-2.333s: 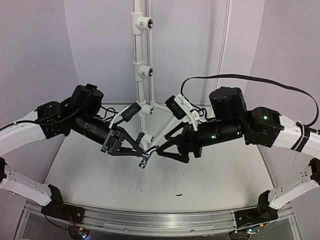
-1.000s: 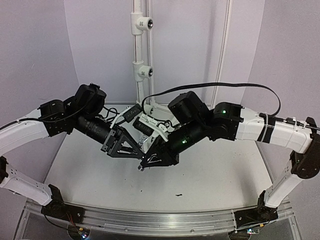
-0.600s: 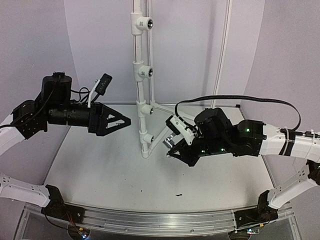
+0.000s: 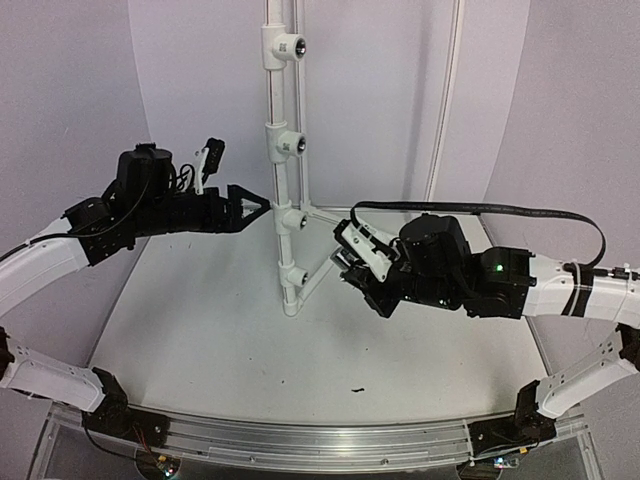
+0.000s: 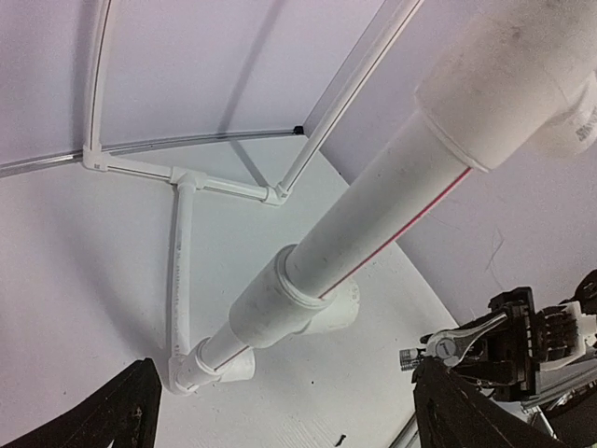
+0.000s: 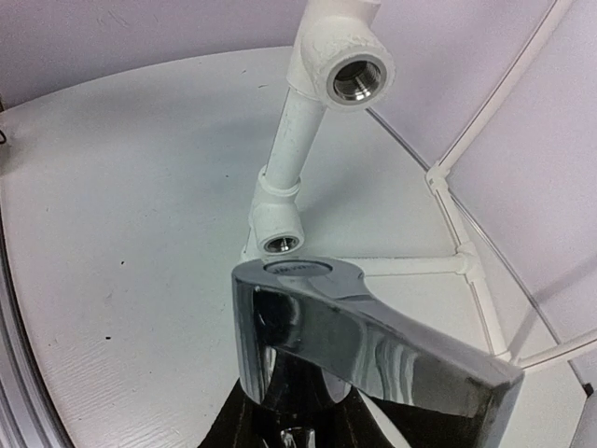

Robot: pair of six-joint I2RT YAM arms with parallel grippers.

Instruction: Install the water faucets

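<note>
four white tee fittings (image 4: 291,218) are carried on the upright pipe (image 4: 272,95), and no tap is seen on any of them, so the task is judged to be at its start. one water faucet (image 6: 373,350) is clamped between the fingers of the right gripper (image 4: 350,266), which is held low and to the right of the pipe, near it but apart from it. the faucet is gripped by its body, with the flat lever handle turned up toward the wrist camera. in the left wrist view a short stub appears to be pointed toward the pipe. it is judged to be held this way so that the stub is left free to enter a fitting. two metal-lined sockets (image 6: 359,79) are seen ahead of the faucet in the right wrist view. which one is aimed at cannot be told.

the left gripper (image 4: 256,205) is held higher, with its fingers spread wide and nothing between them. its tips are set just beside the pipe, between the second and third fittings from the top, and no contact can be made out. it is probably placed there so that the thin pipe can be steadied while the faucet is screwed in.
</note>
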